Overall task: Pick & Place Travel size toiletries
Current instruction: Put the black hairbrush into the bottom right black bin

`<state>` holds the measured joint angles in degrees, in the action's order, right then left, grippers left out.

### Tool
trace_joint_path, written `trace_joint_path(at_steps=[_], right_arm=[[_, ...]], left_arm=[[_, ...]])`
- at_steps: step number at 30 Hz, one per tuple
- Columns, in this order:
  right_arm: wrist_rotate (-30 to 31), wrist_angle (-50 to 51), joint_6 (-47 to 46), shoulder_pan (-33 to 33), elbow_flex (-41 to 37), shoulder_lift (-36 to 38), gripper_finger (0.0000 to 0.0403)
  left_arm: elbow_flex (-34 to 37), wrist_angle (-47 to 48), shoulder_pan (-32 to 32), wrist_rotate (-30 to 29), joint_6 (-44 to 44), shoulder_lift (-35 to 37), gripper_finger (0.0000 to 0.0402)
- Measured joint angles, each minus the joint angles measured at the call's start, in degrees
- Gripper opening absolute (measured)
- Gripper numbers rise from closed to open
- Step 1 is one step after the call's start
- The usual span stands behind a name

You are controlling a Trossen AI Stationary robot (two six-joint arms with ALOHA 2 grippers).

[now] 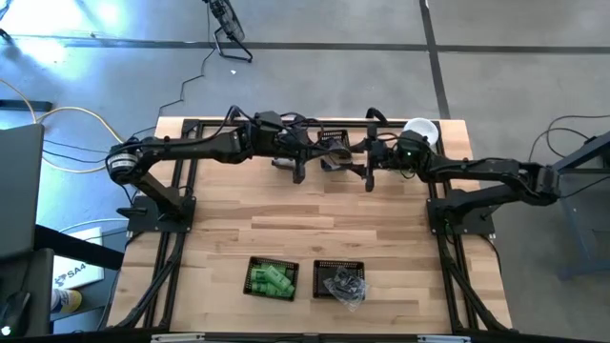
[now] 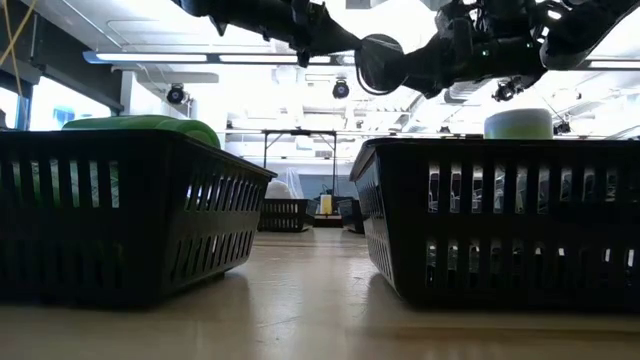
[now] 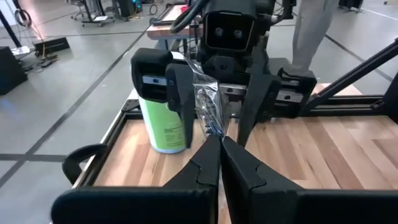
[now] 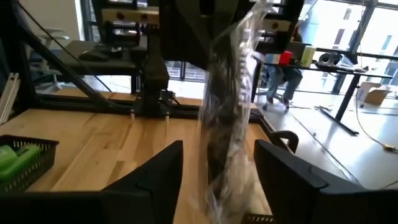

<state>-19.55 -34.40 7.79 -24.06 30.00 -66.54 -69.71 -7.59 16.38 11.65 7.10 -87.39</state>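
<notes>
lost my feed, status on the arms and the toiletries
Left gripper shut on clear-wrapped packet, mid-air. Right gripper open around the packet. Nothing in the way.

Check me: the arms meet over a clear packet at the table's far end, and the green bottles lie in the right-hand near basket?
Not quite. The high view shows the green bottles in the left-hand near basket; the right-hand basket holds dark, clear-wrapped pieces. The rest holds: the left pincer is shut on the clear packet, the right pincer open around it.
</notes>
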Motion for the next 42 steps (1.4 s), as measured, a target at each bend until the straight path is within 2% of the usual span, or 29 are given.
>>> trace_joint_path(at_steps=[13, 20, 23, 28, 31, 36, 42], right_arm=[[0.11, -1.32, 1.05, 0.44, -0.02, -0.05, 0.0025], [0.13, -1.13, 1.01, 0.44, -0.07, -0.07, 0.0027], [0.13, -1.08, 1.01, 0.44, -0.07, -0.07, 0.0025], [0.45, -1.2, 0.96, 0.44, -0.07, -0.05, 0.0025], [1.75, -1.0, 0.94, 0.44, -0.07, -0.05, 0.0025], [2.3, -0.84, 0.93, 0.45, -0.07, 0.0, 0.0025], [6.36, 1.4, 0.93, 0.6, -0.07, 1.62, 0.0025]], left_arm=[[0.0, 1.16, 0.09, -0.23, -0.01, -0.02, 0.0003], [0.0, 1.92, 0.07, -1.42, 0.45, -0.02, 0.0018], [0.0, 2.22, 0.09, -2.43, 0.44, -0.02, 0.0055], [0.0, 1.3, 0.09, -5.62, 0.6, -0.02, 0.0138], [0.17, 2.71, 0.83, -6.21, 0.6, 1.31, 0.0168], [-0.02, 6.98, 2.77, -6.46, 0.43, 6.75, 0.0178], [0.02, 17.03, 4.79, -6.49, -2.87, 13.05, 0.0178]])
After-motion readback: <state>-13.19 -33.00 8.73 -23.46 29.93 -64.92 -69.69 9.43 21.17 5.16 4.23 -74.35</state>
